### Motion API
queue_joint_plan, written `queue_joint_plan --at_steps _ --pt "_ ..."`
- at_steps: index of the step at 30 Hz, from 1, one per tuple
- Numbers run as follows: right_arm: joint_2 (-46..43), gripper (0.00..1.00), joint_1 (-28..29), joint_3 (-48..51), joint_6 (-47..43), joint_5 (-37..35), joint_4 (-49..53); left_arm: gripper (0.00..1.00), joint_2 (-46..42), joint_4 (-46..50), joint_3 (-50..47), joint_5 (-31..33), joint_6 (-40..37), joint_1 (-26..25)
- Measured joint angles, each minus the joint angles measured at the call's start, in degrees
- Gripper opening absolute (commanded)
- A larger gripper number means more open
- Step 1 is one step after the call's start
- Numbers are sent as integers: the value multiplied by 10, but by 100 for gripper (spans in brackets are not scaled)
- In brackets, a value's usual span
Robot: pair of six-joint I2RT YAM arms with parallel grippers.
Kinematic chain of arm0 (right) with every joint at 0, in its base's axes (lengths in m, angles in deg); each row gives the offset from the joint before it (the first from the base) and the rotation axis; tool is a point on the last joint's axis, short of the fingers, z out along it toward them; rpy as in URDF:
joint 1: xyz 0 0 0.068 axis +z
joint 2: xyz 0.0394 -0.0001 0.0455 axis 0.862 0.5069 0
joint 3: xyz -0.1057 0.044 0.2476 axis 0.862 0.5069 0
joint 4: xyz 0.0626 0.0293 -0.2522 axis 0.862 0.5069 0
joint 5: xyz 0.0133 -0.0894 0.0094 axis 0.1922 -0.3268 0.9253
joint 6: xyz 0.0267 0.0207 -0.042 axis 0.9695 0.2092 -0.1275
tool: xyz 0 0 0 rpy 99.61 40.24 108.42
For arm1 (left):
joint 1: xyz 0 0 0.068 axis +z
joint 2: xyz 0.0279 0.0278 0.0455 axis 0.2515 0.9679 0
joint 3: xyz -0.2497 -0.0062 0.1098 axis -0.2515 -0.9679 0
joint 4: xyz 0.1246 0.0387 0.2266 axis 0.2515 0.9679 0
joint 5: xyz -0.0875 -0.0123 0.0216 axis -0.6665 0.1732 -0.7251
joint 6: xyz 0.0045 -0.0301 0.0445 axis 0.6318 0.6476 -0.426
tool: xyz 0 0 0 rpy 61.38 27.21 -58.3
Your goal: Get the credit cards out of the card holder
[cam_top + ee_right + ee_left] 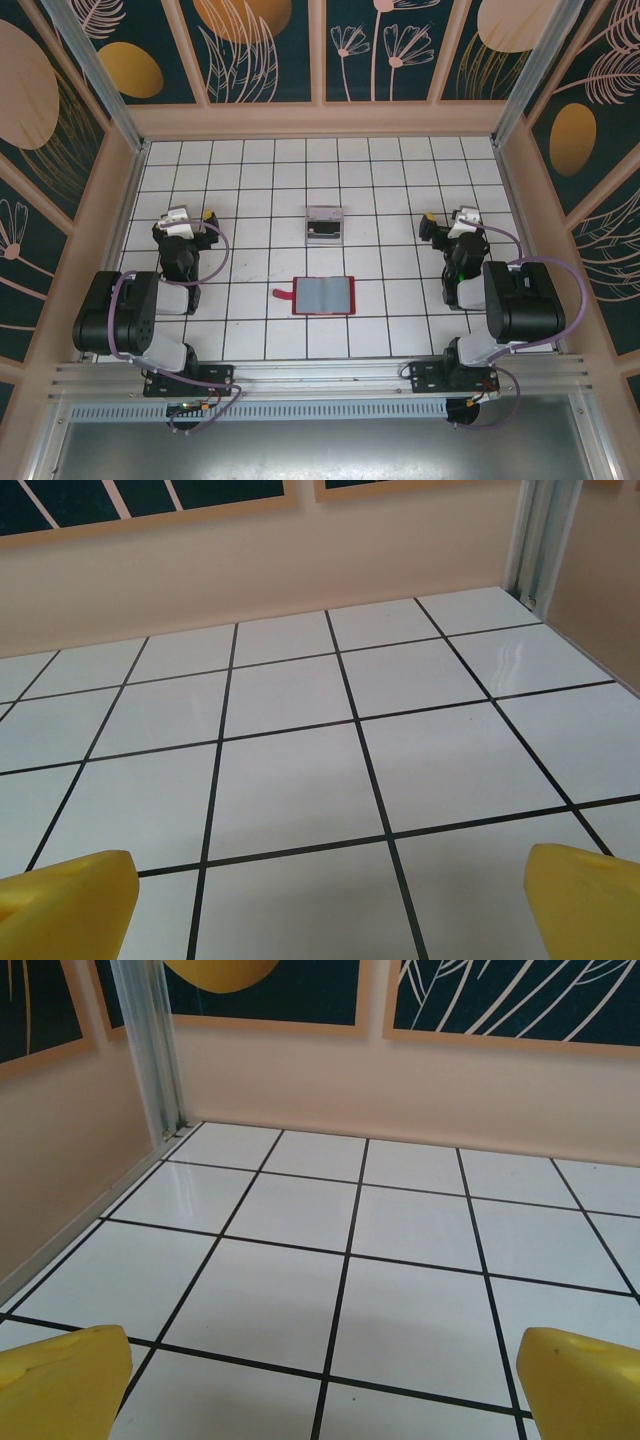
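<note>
You have the card holder [323, 296] lying open just below the middle of the top view, flat on the white tiled table [250, 180], with its grey lining facing up and its small red tab [281, 293] sticking out to the left. At this size you cannot tell the credit cards from the lining. Straight above it in the frame, well apart, sits a small clear box [324, 226] with something dark inside. Your left gripper [183, 216] is at the left of the top view and your right gripper [455, 216] is at the right, each well away from the holder and roughly level with the box. In the left wrist view the left gripper [320, 1385] has its yellow fingers [60, 1385] spread into the two lower corners, with bare tile between them. In the right wrist view the right gripper [320, 905] stands the same, fingers [65, 900] wide apart over bare tile and gripping nothing.
</note>
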Motion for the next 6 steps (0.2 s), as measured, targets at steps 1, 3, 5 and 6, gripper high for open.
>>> queue_joint_plan --at_steps 1,3,5,6 --pt "0 99 0 0 0 0 0 98 0 -1 0 -1 0 0" --pt "0 99 1 1 0 0 -3 99 0 -1 0 -3 0 0" --pt "0 99 1 1 0 0 -4 99 0 -1 0 -5 0 0" --pt "0 99 1 1 0 0 -5 99 0 -1 0 -5 0 0"
